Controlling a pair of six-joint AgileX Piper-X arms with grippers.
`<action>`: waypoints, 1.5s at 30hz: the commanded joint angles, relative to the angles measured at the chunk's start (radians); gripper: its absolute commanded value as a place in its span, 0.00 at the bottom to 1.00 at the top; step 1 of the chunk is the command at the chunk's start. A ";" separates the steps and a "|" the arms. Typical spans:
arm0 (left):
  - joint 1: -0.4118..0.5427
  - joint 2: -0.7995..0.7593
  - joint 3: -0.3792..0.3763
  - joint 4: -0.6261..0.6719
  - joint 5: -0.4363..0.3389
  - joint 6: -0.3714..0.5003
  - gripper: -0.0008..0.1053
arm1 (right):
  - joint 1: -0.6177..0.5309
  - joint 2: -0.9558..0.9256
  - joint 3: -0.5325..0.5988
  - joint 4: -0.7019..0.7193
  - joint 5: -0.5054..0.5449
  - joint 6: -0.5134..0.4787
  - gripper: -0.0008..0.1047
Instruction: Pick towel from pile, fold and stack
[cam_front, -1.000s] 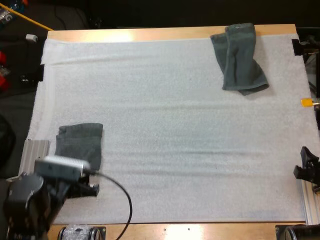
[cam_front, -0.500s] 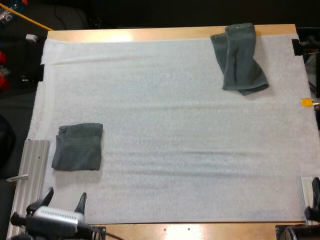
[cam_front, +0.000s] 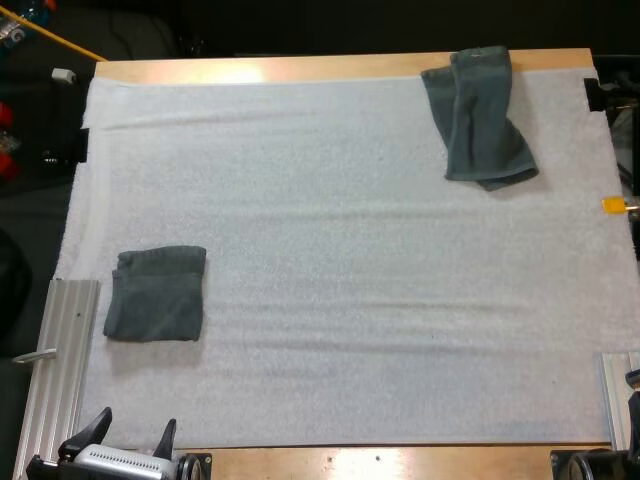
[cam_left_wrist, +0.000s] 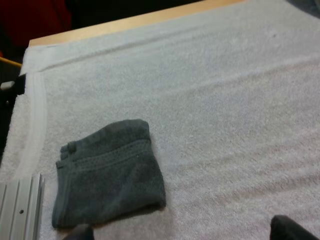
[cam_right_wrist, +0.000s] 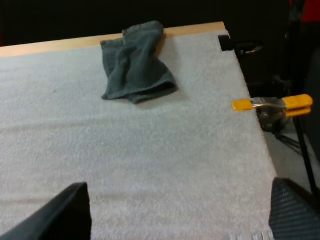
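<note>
A folded dark grey-green towel (cam_front: 155, 293) lies flat on the white mat (cam_front: 330, 250) near its left side. In the left wrist view the same folded towel (cam_left_wrist: 107, 172) sits just ahead of my left gripper (cam_left_wrist: 182, 235). That left gripper (cam_front: 132, 432) is open at the mat's near left edge, holding nothing. A crumpled towel (cam_front: 477, 115) lies at the far right of the mat, partly over the wooden border. My right gripper (cam_right_wrist: 180, 220) is open and well short of the crumpled towel (cam_right_wrist: 135, 65).
Aluminium rails run along the mat's left edge (cam_front: 60, 345) and near right corner (cam_front: 612, 400). An orange clamp (cam_right_wrist: 272, 103) sticks out past the right edge. The wooden table rim (cam_front: 300, 68) borders the far side.
My left arm has pulled back from beside the folded towel to the near edge, with its fingers apart. The right gripper has drawn back almost out of the high view. Both towels stayed put.
</note>
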 joint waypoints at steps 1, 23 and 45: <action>-0.005 -0.141 -0.002 0.031 0.011 -0.003 0.62 | -0.004 -0.040 0.000 -0.003 -0.006 -0.003 0.68; -0.002 -0.139 0.226 -0.488 0.025 -0.003 0.62 | -0.004 -0.038 0.248 -0.385 -0.006 0.015 0.68; -0.002 -0.137 0.378 -0.505 0.025 -0.003 0.62 | -0.004 -0.036 0.396 -0.380 -0.006 0.018 0.68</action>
